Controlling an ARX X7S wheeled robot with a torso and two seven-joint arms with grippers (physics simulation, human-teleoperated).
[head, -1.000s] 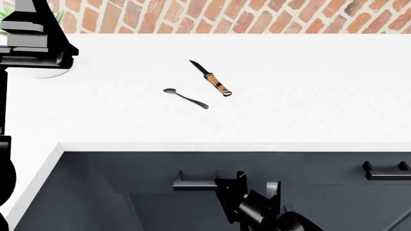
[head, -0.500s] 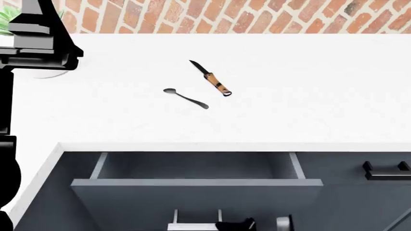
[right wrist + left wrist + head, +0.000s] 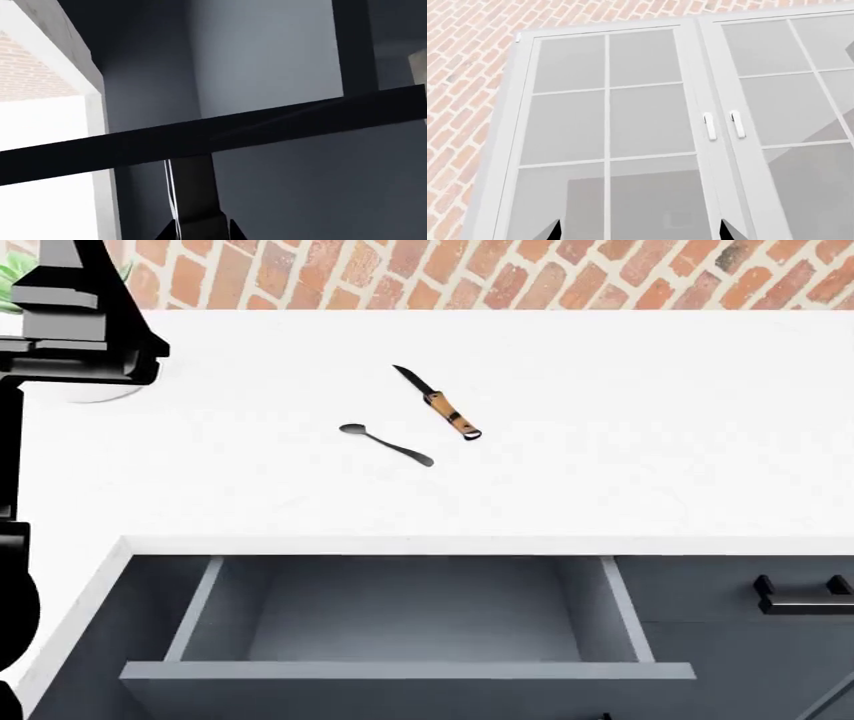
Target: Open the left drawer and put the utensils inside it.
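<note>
Right gripper (image 3: 198,226) looks clamped on the black bar handle (image 3: 213,132) of the dark slate-grey drawer (image 3: 407,672). Left gripper's (image 3: 639,231) spread, empty. The small dark metal spoon (image 3: 386,444) looks light, thin and slippery, so I'd pinch mid-handle.

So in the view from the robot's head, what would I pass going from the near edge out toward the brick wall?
The open left drawer → white countertop's front edge → spoon → knife → brick wall.
</note>
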